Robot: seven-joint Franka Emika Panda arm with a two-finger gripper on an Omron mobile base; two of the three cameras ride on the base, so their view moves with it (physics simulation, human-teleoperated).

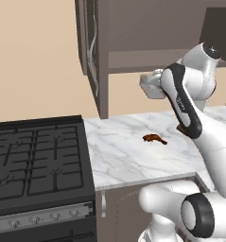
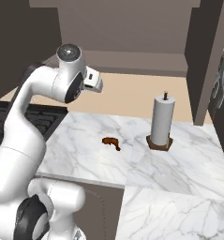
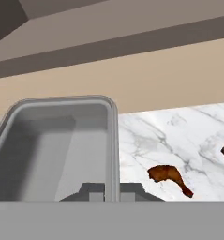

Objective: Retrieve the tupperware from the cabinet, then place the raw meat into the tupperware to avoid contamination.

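One tupperware [image 3: 62,145] in tool [image 3: 106,190], above counter [image 3: 179,136].

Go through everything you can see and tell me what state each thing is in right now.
tupperware: held up in the air, empty, lidless
gripper: shut on the tupperware's rim
raw meat: lying bare on the marble counter, apart from the tupperware
cabinet: door open, shelf visible
paper towel roll: upright on its holder
stove: no flame seen
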